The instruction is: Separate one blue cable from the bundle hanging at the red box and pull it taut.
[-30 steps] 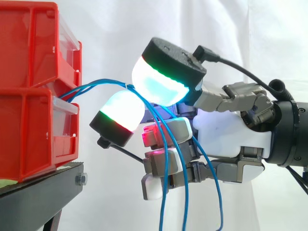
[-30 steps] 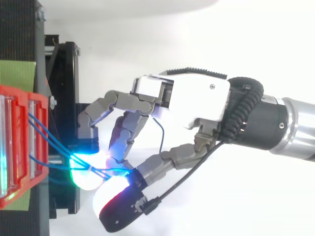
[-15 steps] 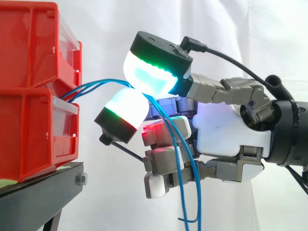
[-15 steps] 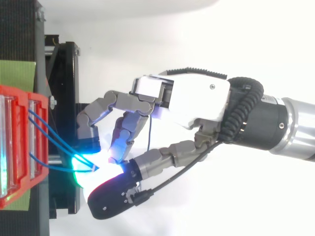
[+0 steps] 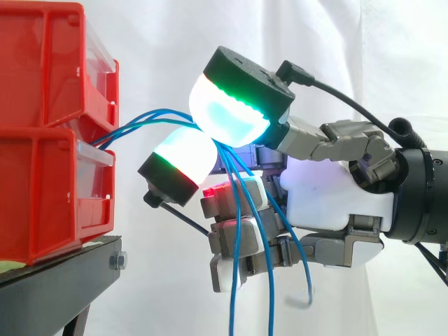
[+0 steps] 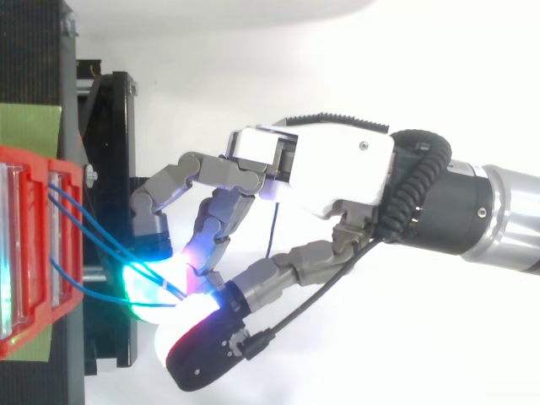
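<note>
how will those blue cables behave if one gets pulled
Likely floppy: the cables hang in loose curves below the hand. Probably thin and light, so one may slip between the broad fingers. They leave the red box close together, so neighbours may drag along.
</note>
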Tool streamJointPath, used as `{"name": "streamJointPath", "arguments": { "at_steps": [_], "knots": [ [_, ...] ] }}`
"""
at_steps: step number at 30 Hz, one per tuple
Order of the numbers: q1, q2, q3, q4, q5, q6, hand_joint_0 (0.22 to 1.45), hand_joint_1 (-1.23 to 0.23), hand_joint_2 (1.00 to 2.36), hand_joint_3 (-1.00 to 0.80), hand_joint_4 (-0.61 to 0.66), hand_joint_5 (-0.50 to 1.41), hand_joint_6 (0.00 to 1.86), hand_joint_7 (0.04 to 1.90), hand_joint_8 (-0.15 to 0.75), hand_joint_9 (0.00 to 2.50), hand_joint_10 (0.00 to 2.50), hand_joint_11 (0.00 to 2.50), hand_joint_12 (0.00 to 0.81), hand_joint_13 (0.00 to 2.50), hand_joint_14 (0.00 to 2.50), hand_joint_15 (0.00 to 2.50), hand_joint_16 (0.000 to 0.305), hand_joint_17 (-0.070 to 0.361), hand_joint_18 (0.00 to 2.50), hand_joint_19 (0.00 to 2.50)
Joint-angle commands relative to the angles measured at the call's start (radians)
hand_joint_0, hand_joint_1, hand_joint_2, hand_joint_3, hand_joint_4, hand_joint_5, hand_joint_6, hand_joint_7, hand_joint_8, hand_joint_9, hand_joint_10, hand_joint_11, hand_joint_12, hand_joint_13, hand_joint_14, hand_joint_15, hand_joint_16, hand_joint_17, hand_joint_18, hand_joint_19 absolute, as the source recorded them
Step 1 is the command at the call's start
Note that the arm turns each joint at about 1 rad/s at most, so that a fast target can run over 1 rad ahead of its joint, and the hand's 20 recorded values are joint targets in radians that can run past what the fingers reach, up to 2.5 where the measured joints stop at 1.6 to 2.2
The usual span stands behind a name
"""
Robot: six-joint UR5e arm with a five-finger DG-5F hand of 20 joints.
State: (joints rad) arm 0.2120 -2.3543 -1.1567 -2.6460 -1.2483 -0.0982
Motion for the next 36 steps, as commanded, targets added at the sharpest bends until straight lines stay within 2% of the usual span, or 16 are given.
{"name": "streamJointPath", "arguments": {
  "at_steps": [1,9,13,16,19,23,25,27,29,31,32,36],
  "knots": [
    [0.0,0.001,0.0,0.001,0.001,0.0,0.57,-0.76,1.0,-0.5,0.09,-0.15,0.95,1.01,0.36,1.29,0.02,1.3,0.374,1.22,0.03,0.99,0.048,0.107,0.93,0.77],
    [-0.002,0.0,0.0,0.0,0.0,-0.002,0.55,-0.6,1.0,-0.5,0.11,-0.15,0.91,1.0,0.366,1.28,0.02,1.28,0.389,1.21,0.03,0.96,0.05,0.113,0.94,0.77],
    [-0.002,0.0,0.0,0.0,0.0,-0.003,0.58,-0.53,1.0,-0.5,0.11,-0.16,0.89,0.98,0.359,1.27,0.02,1.27,0.386,1.19,0.03,0.97,0.05,0.112,0.93,0.79],
    [0.0,0.0,0.0,0.0,0.0,-0.003,0.6,-0.57,1.0,-0.49,0.1,-0.17,0.87,0.97,0.353,1.23,0.02,1.26,0.383,1.18,0.03,0.96,0.05,0.113,0.91,0.8],
    [-0.002,0.0,0.0,0.0,0.0,-0.003,0.61,-0.67,1.01,-0.4,0.1,-0.17,0.87,0.96,0.35,1.18,0.02,1.24,0.386,1.14,0.02,0.96,0.05,0.113,0.9,0.8],
    [-0.002,0.0,0.0,0.0,0.0,-0.003,0.64,-0.79,1.02,-0.19,0.04,-0.18,0.9,1.08,0.348,1.16,0.01,1.24,0.383,1.1,0.03,0.95,0.05,0.112,0.88,0.77],
    [-0.002,0.0,0.0,0.0,0.0,-0.003,0.68,-0.84,1.02,-0.18,0.01,-0.19,0.92,1.19,0.348,1.14,0.02,1.24,0.385,1.09,0.03,0.93,0.049,0.111,0.87,0.75],
    [-0.003,0.0,0.0,-0.002,0.0,-0.003,0.74,-0.89,1.02,-0.18,0.0,-0.2,0.95,1.17,0.343,1.12,0.01,1.23,0.386,1.06,0.03,0.92,0.049,0.11,0.85,0.74],
    [-0.003,0.0,0.0,-0.002,0.0,-0.003,0.81,-0.91,1.02,-0.28,-0.02,-0.21,0.96,1.07,0.334,1.11,0.01,1.22,0.383,1.0,0.03,0.9,0.049,0.109,0.81,0.73],
    [-0.006,0.0,0.0,-0.005,-0.003,-0.003,0.83,-0.91,1.01,-0.36,-0.03,-0.2,0.95,1.07,0.327,1.11,0.01,1.22,0.382,1.0,0.02,0.89,0.048,0.107,0.79,0.74],
    [-0.006,0.0,0.0,-0.008,-0.008,-0.003,0.85,-0.91,1.0,-0.47,-0.05,-0.19,0.95,1.05,0.321,1.12,0.01,1.24,0.378,0.99,0.03,0.88,0.047,0.106,0.79,0.73],
    [-0.013,0.0,0.0,-0.019,-0.022,-0.003,0.82,-0.94,1.0,-0.5,-0.05,-0.17,0.95,1.09,0.311,1.15,0.02,1.26,0.369,1.0,0.03,0.86,0.047,0.105,0.83,0.66]
  ]
}}
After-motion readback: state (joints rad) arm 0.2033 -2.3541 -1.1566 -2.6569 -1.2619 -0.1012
